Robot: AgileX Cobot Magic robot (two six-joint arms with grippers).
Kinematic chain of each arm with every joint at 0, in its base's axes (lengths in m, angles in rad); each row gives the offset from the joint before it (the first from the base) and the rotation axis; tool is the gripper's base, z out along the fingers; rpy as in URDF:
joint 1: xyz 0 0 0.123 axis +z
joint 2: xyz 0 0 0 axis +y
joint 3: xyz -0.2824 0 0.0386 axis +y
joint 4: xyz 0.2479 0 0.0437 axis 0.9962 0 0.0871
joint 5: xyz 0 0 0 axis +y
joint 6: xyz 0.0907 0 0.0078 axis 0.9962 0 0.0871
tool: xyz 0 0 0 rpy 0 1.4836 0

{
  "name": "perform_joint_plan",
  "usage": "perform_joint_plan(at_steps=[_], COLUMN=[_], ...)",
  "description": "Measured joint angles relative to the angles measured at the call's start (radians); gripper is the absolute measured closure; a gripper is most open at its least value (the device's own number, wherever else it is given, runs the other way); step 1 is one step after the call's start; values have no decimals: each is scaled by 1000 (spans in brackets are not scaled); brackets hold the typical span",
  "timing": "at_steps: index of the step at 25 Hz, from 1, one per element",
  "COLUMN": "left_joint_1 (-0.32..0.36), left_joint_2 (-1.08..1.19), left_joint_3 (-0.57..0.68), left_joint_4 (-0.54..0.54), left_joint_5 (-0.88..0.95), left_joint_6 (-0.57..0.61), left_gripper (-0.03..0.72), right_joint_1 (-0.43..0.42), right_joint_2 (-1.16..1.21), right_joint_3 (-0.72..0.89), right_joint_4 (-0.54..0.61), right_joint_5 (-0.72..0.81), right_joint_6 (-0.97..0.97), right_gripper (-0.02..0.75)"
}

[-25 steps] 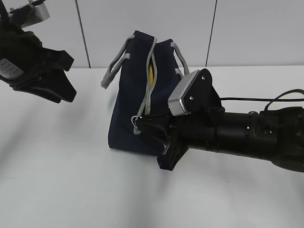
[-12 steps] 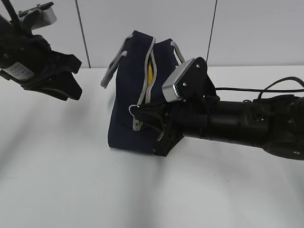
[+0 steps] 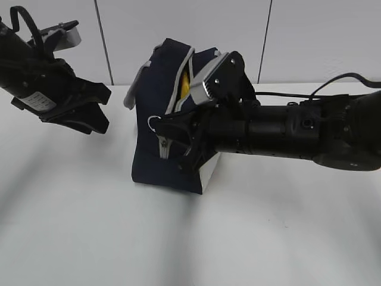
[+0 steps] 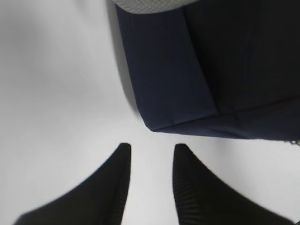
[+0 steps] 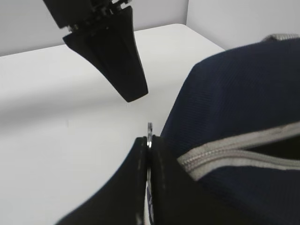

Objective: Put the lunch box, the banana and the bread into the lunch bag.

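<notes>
The right gripper's (image 5: pixel 149 154) fingers (image 5: pixel 161 187) are pressed flat together on the zipper's ring pull (image 3: pixel 153 124), pinching it at the bag's (image 3: pixel 156 156) front end. The left gripper (image 4: pixel 150 180) hangs clear of the bag with its fingers (image 4: pixel 115 185) apart at a moderate gap, holding nothing. The bag stands on the table (image 3: pixel 77 232), its zipper (image 5: pixel 234 152) only partly run, and the banana (image 3: pixel 185 85) shows yellow through the open slot at the top; the lunch box and bread are not visible.

To do this well, the pull should follow the line of the zipper track, and the free gripper could brace the bag's near side so it does not slide or tip.

Compared with a second ago, the right arm has swung left and dragged the pull along; the bag has shifted and leaned with it, and the left gripper has moved closer.
</notes>
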Motion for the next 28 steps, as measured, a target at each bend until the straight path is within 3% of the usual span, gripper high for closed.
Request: perform_joint_plan(at_steps=[18, 28], left_joint_1=[0, 0], left_joint_2=[0, 0], left_joint_3=[9, 9], left_joint_4=[-74, -123], left_joint_5=[-45, -46], left_joint_6=[68, 105], left_gripper=[453, 453], right_joint_1=[-3, -78], right_joint_2=[-85, -122], right_joint_3=[-23, -33], right_joint_4=[-50, -65], right_joint_5=[77, 83], right_joint_6=[69, 151], right_gripper=[754, 754])
